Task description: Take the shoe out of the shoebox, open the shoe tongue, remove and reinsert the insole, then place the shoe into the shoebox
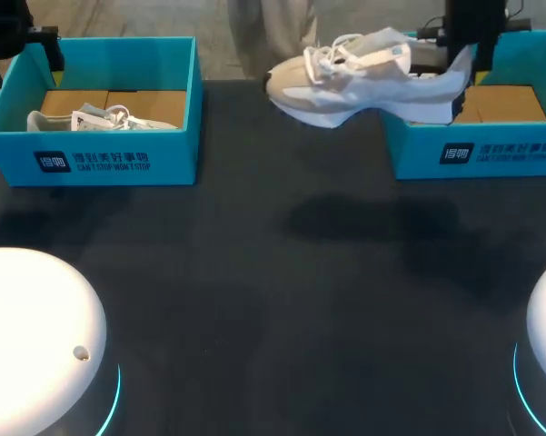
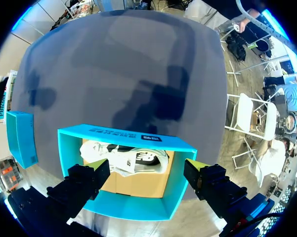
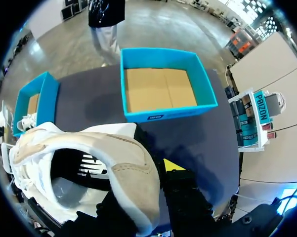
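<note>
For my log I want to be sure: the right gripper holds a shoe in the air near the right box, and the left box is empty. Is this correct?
Not fully. The left box is not empty: a second shoe lies in it, as the head view shows. The right gripper does hold the lifted shoe in the air near the right box.
</note>
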`<state>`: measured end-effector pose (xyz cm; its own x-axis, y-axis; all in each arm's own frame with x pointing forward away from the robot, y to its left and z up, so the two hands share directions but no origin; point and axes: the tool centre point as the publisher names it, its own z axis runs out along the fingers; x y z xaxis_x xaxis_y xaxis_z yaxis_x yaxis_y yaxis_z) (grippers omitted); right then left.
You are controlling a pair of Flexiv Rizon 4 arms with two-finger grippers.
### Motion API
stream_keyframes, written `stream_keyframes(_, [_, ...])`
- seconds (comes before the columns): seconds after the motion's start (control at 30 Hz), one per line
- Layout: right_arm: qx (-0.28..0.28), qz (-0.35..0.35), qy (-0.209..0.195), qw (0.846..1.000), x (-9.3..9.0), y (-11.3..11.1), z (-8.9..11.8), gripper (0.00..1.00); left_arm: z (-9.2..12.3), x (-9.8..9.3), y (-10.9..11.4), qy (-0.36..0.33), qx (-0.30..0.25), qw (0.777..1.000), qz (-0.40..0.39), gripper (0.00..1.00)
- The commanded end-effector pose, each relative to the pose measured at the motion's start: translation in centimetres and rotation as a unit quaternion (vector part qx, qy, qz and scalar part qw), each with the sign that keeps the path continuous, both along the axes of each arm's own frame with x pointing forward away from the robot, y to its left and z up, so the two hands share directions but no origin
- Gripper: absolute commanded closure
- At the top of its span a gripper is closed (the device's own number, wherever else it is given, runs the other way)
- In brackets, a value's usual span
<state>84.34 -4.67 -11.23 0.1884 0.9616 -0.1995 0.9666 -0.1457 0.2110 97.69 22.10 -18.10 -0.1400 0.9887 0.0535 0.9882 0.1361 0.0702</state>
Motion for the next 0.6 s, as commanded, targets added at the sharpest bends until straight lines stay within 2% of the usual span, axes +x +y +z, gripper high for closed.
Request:
stream_keyframes(0.03, [-0.016,0.001,-0.009,1.000,-2.3,1.7,0.4,1.00,0.0,0.0,0.0,0.000,0.001,1.000,0.000,0.00])
stream_keyframes(0.37, [-0.015,0.007,0.011,1.000,-5.6,4.0,0.3,1.00,0.0,0.0,0.0,0.000,0.001,1.000,0.000,0.00])
stream_keyframes(0.6, [-0.006,0.006,0.015,1.000,-6.2,4.2,0.5,1.00,0.0,0.0,0.0,0.000,0.001,1.000,0.000,0.00])
